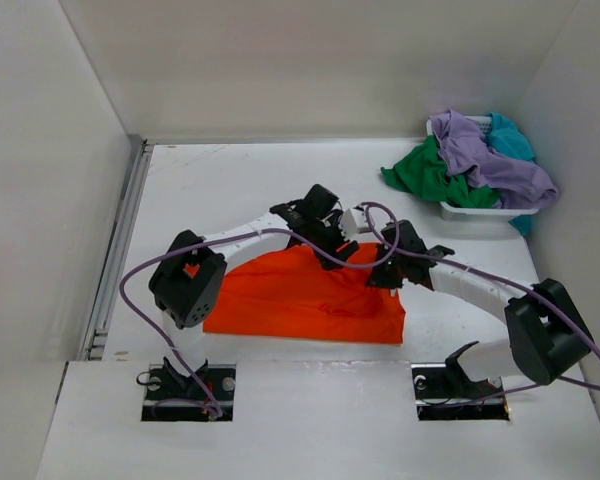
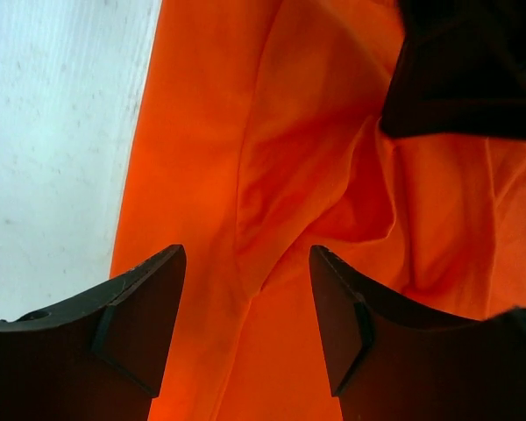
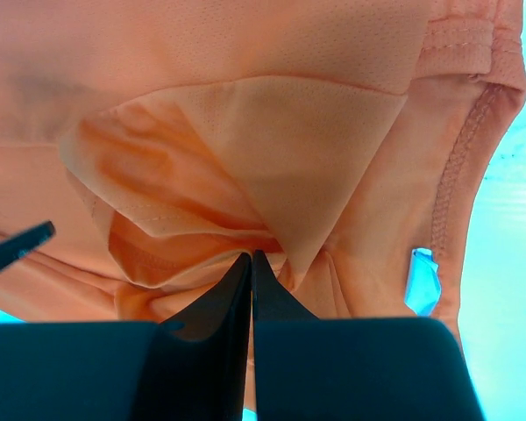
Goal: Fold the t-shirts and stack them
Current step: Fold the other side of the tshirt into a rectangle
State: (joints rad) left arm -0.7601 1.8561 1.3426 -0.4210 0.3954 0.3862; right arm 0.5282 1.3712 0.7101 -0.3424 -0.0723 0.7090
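Note:
An orange t-shirt lies partly folded in the middle of the table. My left gripper hovers over its far edge. In the left wrist view the jaws stand open above the orange t-shirt, with nothing pinched between them. My right gripper is at the shirt's far right corner. In the right wrist view its fingers are shut on a bunched fold of the orange t-shirt. The purple t-shirt, green t-shirt and teal t-shirt are heaped in the basket.
A white mesh basket stands at the back right against the wall. White walls close in the table on the left, back and right. The right arm's dark body sits close to the left gripper. Bare table lies left of the shirt.

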